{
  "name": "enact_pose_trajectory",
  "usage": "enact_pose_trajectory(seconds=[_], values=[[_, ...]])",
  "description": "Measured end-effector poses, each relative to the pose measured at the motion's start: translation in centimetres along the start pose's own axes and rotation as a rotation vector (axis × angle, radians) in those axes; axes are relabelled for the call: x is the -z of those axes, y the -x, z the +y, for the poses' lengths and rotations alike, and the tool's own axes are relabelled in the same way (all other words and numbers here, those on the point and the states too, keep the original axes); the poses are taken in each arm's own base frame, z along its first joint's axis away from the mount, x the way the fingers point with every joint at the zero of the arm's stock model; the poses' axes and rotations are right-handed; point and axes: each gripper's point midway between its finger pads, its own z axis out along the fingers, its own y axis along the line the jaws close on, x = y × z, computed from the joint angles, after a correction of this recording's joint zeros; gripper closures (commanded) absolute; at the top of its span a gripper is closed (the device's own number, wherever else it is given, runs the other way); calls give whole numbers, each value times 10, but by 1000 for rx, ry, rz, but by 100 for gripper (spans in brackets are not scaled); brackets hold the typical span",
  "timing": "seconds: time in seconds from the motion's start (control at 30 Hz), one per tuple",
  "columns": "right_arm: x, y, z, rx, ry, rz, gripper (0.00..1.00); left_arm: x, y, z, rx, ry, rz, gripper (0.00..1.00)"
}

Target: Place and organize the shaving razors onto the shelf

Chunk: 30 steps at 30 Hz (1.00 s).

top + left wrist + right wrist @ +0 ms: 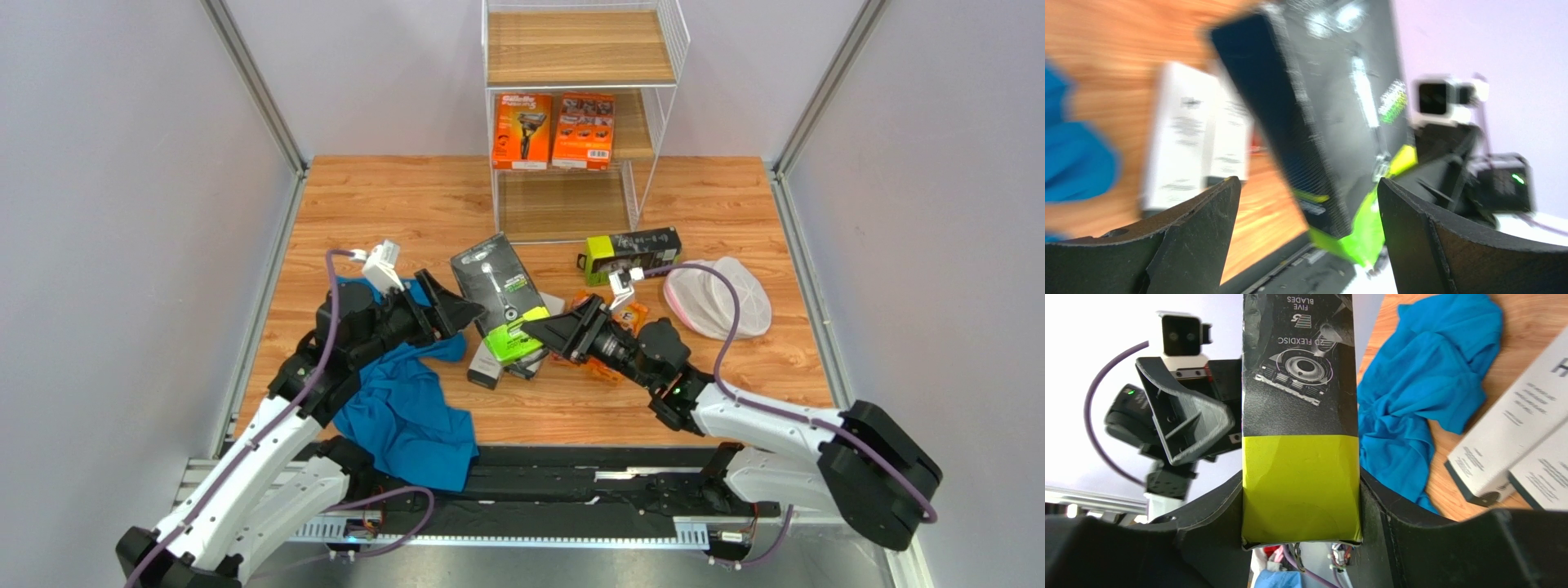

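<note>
The black razor box (496, 289), judged light, stiff and somewhat slick cardboard best pinched across its flat faces, was held above the table (736, 208), well short of the shelf (577, 49), by the right tool (548, 328) clamped on its lime-green end, while the left tool (464, 314) was spread open beside it without touching.

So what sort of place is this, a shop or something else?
Most likely a robot test cell, not a shop: plain grey walls box in a wooden table, two arms are bolted at its near edge, and the wire shelf holds two orange razor packs.
</note>
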Motion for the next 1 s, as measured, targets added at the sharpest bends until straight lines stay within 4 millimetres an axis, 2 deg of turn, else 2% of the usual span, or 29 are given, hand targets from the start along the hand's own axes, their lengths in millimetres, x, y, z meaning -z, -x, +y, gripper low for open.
enact_pose_trajectory(seconds=[0.1,0.23,0.33,0.43,0.53,0.63,0.77,0.9,1.0], values=[[7,1,-4,24,-41,-3,100,16,10,19,-4,146,-61,9],[16,1,-13,56,-104,-1,100,45,14,53,2,332,-144,9],[21,1,-20,75,-165,9,100,63,17,65,-5,395,-201,9],[20,4,-19,99,-230,23,100,69,18,73,-13,440,-216,9],[14,14,0,138,-249,29,100,65,12,83,-21,485,-179,9],[8,32,31,179,-227,13,100,60,8,89,-24,508,-147,9],[-1,66,78,233,-168,-38,100,56,1,95,-23,515,-121,9],[-9,97,104,266,-137,-80,100,55,-6,99,-22,516,-100,9],[-15,118,113,280,-138,-105,100,54,-9,101,-20,512,-92,9]])
